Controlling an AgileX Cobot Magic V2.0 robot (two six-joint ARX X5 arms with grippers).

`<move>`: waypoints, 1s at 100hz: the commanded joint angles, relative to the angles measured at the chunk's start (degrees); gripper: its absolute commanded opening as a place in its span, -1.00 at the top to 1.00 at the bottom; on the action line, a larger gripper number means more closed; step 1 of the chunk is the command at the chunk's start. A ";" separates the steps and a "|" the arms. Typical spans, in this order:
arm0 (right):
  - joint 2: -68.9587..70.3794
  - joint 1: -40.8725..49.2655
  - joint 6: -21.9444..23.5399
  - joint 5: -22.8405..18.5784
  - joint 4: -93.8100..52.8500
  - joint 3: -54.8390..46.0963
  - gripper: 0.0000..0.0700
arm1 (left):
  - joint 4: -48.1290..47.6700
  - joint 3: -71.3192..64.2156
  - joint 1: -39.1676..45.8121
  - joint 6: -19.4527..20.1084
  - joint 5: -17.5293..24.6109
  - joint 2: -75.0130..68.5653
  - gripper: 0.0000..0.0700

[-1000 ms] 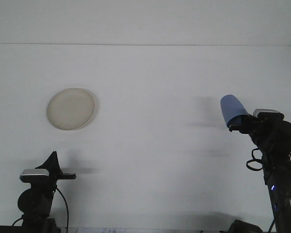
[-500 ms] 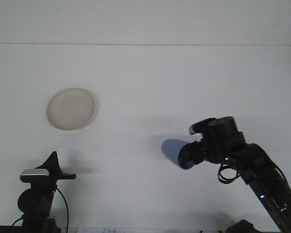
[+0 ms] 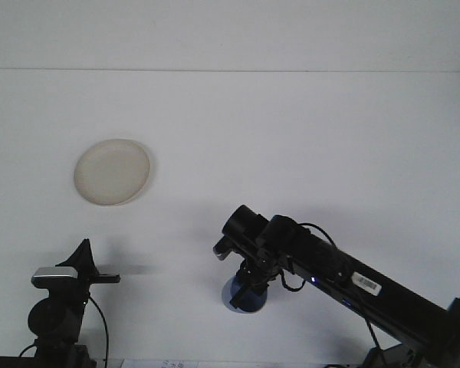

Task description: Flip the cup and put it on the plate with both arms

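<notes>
Now, seen from the front view:
Cup: the blue cup (image 3: 244,298) sits low at the centre of the surface, near the front edge. Only its lower rounded part shows; the rest is hidden behind the right tool. Whether it stands mouth up or mouth down cannot be told from this angle.
Right tool: the right tool (image 3: 249,287) points downward over the cup, and its dark fingers close around the blue body, so it grips the cup.
Right arm: the long black arm reaches in from the lower right corner, stretching diagonally up and left across the surface to the cup. A white label and a small blue light show along its forearm, and loose black cables loop near the wrist.
Left tool: the left tool (image 3: 92,264) stays low in the lower left corner, well apart from the cup. A dark pointed finger rises above the silver camera block, and a thin dark part sticks out to the right. Its jaws cannot be read from here, so wide or narrow is not clear.
Plate: the pale round plate (image 3: 112,171) lies flat on the left side of the surface, above the left tool and well apart from the cup.
Surface: the white surface (image 3: 307,146) fills the view, with soft grey shadows under both arms and a faint line across its far edge.
</notes>
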 commanded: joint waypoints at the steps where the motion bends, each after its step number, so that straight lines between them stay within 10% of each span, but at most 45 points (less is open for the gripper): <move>1: 2.82 1.25 -1.73 1.05 -1.42 2.47 1.00 | 0.57 -1.07 0.07 0.31 -0.02 -0.09 0.96; 33: 7.93 2.86 -3.87 1.46 -3.69 3.30 0.93 | 0.57 -1.07 0.07 0.31 -0.02 -0.09 0.96; 53: 7.72 2.82 -3.96 1.46 -3.91 3.69 -0.14 | 0.57 -1.07 0.07 0.31 -0.02 -0.09 0.96; 100: -22.53 1.27 -4.57 7.72 7.54 1.53 -0.14 | 0.57 -1.07 0.07 0.31 -0.02 -0.09 0.96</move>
